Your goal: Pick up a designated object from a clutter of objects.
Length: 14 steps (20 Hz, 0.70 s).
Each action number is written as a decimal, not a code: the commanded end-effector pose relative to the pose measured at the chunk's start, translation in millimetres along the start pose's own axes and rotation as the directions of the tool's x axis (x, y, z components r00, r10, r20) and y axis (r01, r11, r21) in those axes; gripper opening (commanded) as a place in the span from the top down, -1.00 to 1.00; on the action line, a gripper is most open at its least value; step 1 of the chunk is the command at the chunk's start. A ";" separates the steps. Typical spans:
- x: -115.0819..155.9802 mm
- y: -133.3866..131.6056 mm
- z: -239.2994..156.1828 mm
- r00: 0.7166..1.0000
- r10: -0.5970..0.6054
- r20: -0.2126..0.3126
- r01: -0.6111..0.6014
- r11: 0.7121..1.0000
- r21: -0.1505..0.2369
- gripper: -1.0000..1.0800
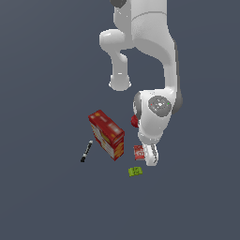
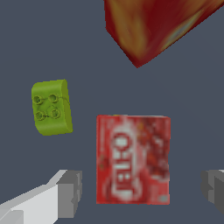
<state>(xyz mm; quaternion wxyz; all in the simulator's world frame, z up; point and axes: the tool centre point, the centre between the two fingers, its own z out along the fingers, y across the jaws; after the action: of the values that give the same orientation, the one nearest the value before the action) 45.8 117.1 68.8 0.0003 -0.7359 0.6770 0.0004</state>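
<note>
Hovering over the small flat red box [image 2: 132, 159], gripper [image 2: 142, 190] spread wide, one finger [image 2: 68, 192] on each side of the box, neither touching, nothing held. Box lies flat on the grey floor [image 1: 42, 197], label up. Green block [image 2: 51, 107] just beside the box, large red carton [image 1: 107, 134] near it, black marker [image 1: 86, 151] beyond the carton, red ball [image 1: 134, 121] half hidden behind the arm.

The setting consists of a single flat surface [image 1: 42, 197] in uniform dark slate blue-grey, filling the exterior view from 12 o'clock round to 6 o'clock without seam, edge or texture. The wrist view shows the same plain ground [image 2: 183, 92]. Lighting is even and diffuse. Whether this surface is floor or tabletop cannot be determined.
</note>
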 end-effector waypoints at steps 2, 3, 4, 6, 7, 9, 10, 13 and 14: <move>-1.0 0.2 3.0 1.000 0.018 -0.001 -0.018 1.000 0.000 -0.92; -1.2 0.2 3.3 1.000 0.020 -0.001 -0.020 1.000 0.000 -0.92; -1.1 0.2 3.4 1.000 0.020 -0.001 -0.020 1.000 0.000 -0.92; -1.1 0.4 3.3 1.000 0.016 -0.001 -0.016 1.000 0.000 -0.92; -1.1 0.4 4.3 1.000 0.016 -0.001 -0.016 1.000 0.000 -0.92; -1.3 0.5 8.4 1.000 0.016 -0.001 -0.016 1.000 0.000 -0.92; -1.1 0.6 11.3 1.000 0.017 -0.001 -0.017 1.000 0.000 -0.92; -1.2 1.1 24.2 1.000 0.018 -0.001 -0.018 1.000 0.000 -0.92; -0.9 1.2 29.6 1.000 0.019 -0.001 -0.019 1.000 0.000 -0.92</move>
<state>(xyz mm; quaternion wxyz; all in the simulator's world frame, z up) 45.2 118.2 46.9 0.0004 -0.7298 0.6836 -0.0002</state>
